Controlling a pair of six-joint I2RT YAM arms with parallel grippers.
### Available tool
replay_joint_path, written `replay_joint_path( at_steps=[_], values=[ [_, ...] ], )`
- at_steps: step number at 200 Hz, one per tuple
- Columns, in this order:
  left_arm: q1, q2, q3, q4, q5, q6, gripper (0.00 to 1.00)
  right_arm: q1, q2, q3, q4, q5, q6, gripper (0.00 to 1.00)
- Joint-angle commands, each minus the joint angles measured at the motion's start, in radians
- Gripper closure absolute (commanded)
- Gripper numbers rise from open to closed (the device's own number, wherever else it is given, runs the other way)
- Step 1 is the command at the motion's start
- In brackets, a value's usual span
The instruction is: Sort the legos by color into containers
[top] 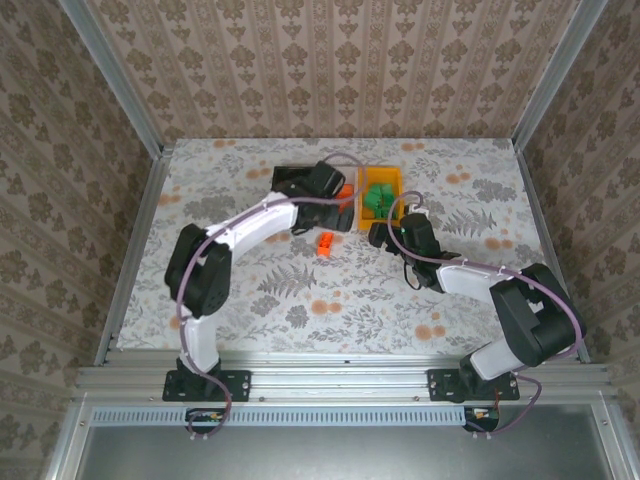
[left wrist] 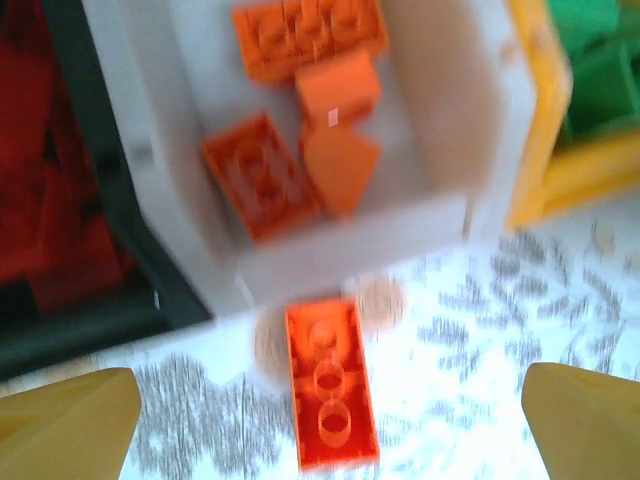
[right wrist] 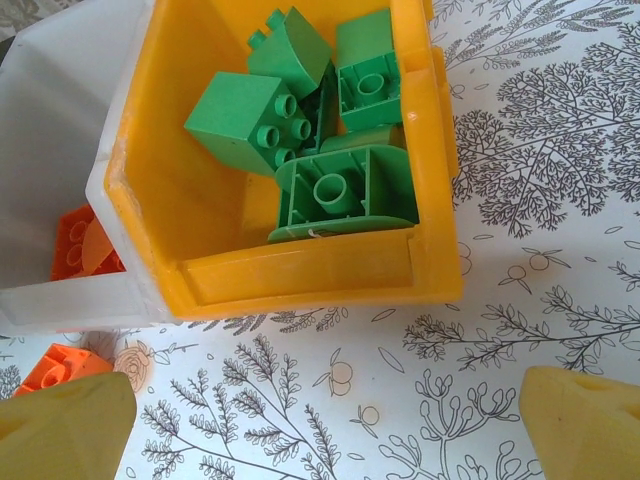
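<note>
Three containers stand side by side at the back. The black bin holds red legos. Orange legos lie in the white bin. The yellow bin holds green legos. One orange brick lies studs down on the table just outside the white bin's near wall, also visible as the orange brick. My left gripper hovers over that brick, open, holding nothing. My right gripper is open above bare tablecloth in front of the yellow bin.
The patterned tablecloth covers the table, with metal frame rails along its sides. Both arms reach in toward the bins from the near edge. The left wrist view is blurred.
</note>
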Motion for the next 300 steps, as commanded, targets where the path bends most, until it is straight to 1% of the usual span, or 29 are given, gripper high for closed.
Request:
replay_joint_path(
  at_steps=[1, 12, 24, 39, 58, 94, 110, 118, 145, 158, 175, 200, 227, 245, 260, 276, 300],
  values=[
    [-0.016, -0.040, -0.124, 0.052, 0.020, -0.062, 0.00, 0.005, -0.008, 0.010, -0.009, -0.003, 0.005, 0.00],
    [-0.023, -0.034, -0.158, 0.070, 0.030, -0.067, 0.01, 0.005, -0.005, 0.012, -0.010, -0.006, 0.005, 0.00],
    [-0.025, -0.013, -0.165, 0.077, 0.046, -0.069, 0.05, 0.005, -0.004, 0.013, -0.012, -0.006, 0.006, 0.00],
    [-0.030, 0.018, -0.156, 0.080, 0.054, -0.067, 0.14, 0.005, -0.005, 0.012, -0.015, -0.006, 0.005, 0.00],
    [-0.029, 0.062, -0.129, 0.067, 0.029, -0.081, 0.24, 0.005, -0.010, 0.012, -0.016, -0.003, 0.003, 0.00],
    [-0.029, 0.118, -0.100, 0.077, -0.020, -0.088, 0.39, 0.005, -0.007, 0.013, -0.016, -0.006, 0.005, 0.00],
    [-0.030, 0.141, -0.087, 0.077, -0.028, -0.087, 0.51, 0.006, -0.004, 0.013, -0.016, -0.008, 0.006, 0.00],
    [-0.033, 0.141, -0.089, 0.080, -0.038, -0.091, 0.56, 0.005, -0.004, 0.013, -0.016, -0.008, 0.006, 0.00],
    [-0.048, 0.091, -0.121, 0.098, -0.057, -0.093, 0.67, 0.005, -0.008, 0.013, -0.016, -0.005, 0.006, 0.00],
    [-0.070, 0.045, -0.116, 0.077, -0.072, -0.080, 0.68, 0.005, -0.008, 0.012, -0.015, -0.005, 0.006, 0.00],
    [-0.101, -0.016, -0.092, 0.041, -0.124, -0.052, 0.68, 0.005, -0.007, 0.012, -0.013, -0.003, 0.008, 0.00],
    [-0.089, -0.044, -0.003, -0.005, -0.143, -0.008, 0.68, 0.006, -0.007, 0.009, -0.009, -0.001, 0.012, 0.00],
    [-0.046, 0.051, 0.179, -0.094, -0.118, 0.023, 0.69, 0.005, -0.010, 0.007, -0.009, 0.005, 0.011, 0.00],
    [-0.023, 0.123, 0.270, -0.094, -0.075, 0.053, 0.68, 0.006, -0.013, 0.005, -0.012, 0.010, 0.008, 0.00],
    [0.000, 0.218, 0.396, -0.153, -0.057, 0.061, 0.68, 0.005, -0.013, 0.007, -0.011, 0.013, 0.007, 0.00],
    [0.016, 0.301, 0.509, -0.206, -0.060, 0.064, 0.65, 0.005, -0.015, 0.008, -0.015, 0.016, 0.005, 0.00],
    [0.033, 0.349, 0.556, -0.198, -0.042, 0.052, 0.60, 0.006, -0.022, 0.005, -0.018, 0.024, 0.000, 0.00]
  ],
)
